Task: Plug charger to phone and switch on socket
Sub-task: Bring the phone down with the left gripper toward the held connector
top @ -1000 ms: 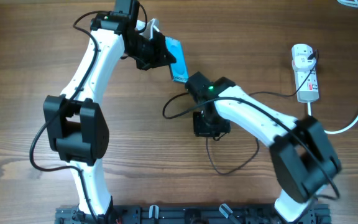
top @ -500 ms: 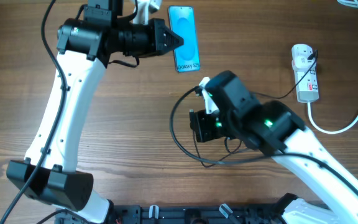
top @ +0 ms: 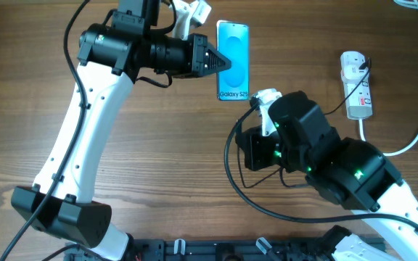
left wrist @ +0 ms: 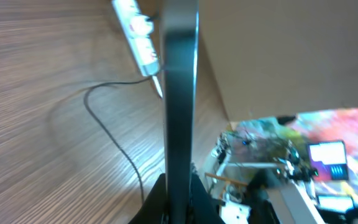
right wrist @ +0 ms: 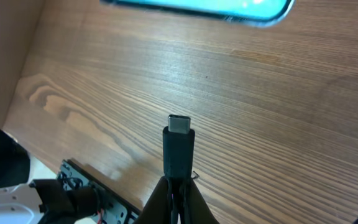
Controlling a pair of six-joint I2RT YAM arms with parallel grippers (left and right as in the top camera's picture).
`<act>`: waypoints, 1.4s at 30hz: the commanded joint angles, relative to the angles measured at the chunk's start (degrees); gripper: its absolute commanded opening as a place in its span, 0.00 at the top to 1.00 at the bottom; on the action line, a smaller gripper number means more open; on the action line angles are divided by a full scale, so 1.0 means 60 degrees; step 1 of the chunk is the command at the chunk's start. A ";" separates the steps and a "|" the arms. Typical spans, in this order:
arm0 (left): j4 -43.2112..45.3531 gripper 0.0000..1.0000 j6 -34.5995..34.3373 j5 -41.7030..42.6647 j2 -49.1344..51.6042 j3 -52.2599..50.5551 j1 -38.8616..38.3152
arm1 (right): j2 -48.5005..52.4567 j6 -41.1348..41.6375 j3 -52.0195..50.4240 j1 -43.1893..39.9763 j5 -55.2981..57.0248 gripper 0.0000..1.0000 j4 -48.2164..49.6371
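Observation:
My left gripper [top: 220, 62] is shut on the phone [top: 234, 60], a flat smartphone with a turquoise screen and "Galaxy S25" text at its near end, held above the table. In the left wrist view the phone [left wrist: 180, 93] shows edge-on between the fingers [left wrist: 179, 198]. My right gripper [right wrist: 178, 186] is shut on the charger's dark connector [right wrist: 178, 149], its metal tip pointing toward the phone's edge [right wrist: 229, 7] and apart from it. Overhead, the right gripper [top: 256, 148] sits below the phone and the thin black cable [top: 232, 177] loops beneath it. The white socket strip [top: 357, 85] lies at the right.
The socket's thick white cord [top: 412, 141] curves along the right edge. A black plug sits in the strip's far end [top: 366, 65]. The strip also shows in the left wrist view [left wrist: 138, 37] with the thin cable [left wrist: 117, 134] on the wood. The arms' base rail [top: 216, 250] runs along the front.
My left gripper has carried the phone to the right and turned it more upright in the overhead view. My right arm has risen toward it with the connector.

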 commanded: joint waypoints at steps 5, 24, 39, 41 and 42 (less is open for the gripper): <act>0.0040 0.96 0.0634 0.0958 -0.0255 0.0084 0.0000 | -0.0109 0.0517 0.0208 0.0007 0.0721 0.96 0.0204; 0.0084 0.96 0.0430 0.1315 -0.0255 0.0084 -0.0495 | -0.0025 0.0499 0.0430 0.0000 0.0492 0.96 0.0441; 0.0091 0.96 0.0546 0.1625 -0.0255 0.0084 -0.0470 | -0.0033 0.0747 0.0430 -0.0233 0.0477 0.96 0.0375; 0.0091 0.96 0.0546 0.1625 -0.0255 0.0084 -0.0470 | -0.0033 0.0747 0.0430 -0.0233 0.0477 0.96 0.0382; 0.0087 0.96 0.0546 0.1628 -0.0255 0.0084 -0.0470 | -0.0033 0.0754 0.0430 -0.0233 0.0481 0.96 0.0393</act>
